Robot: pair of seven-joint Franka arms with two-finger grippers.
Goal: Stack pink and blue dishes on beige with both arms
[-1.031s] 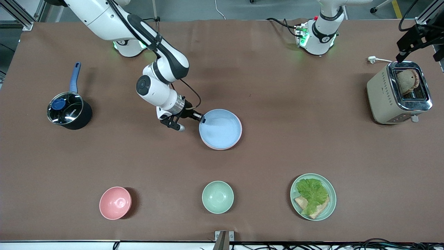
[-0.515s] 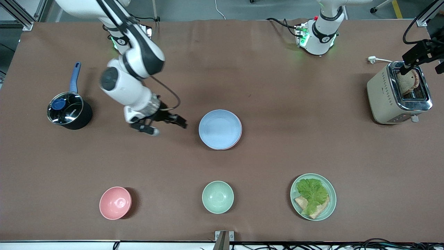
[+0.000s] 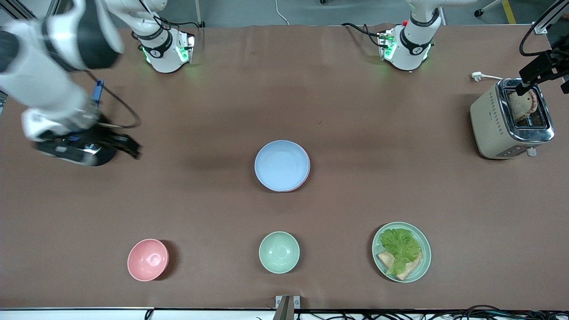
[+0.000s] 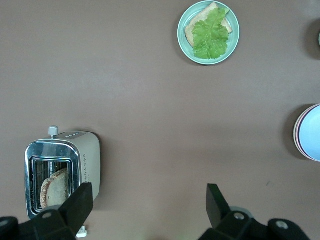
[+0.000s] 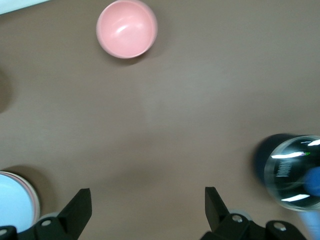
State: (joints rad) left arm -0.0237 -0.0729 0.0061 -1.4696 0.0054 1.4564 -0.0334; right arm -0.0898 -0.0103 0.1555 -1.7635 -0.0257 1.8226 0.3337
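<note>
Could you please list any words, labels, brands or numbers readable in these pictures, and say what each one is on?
None can be read.
Saucepan's glass lid: a pale mark, too blurred to read.
Toaster: small control markings on its side, too small to read.
Plates and bowls: no print visible.

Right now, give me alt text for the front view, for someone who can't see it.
A blue plate tops a stack mid-table, pink plate edging out beneath. The right gripper hangs open beside a lidded pot; the left gripper hangs open above a toaster.
</note>
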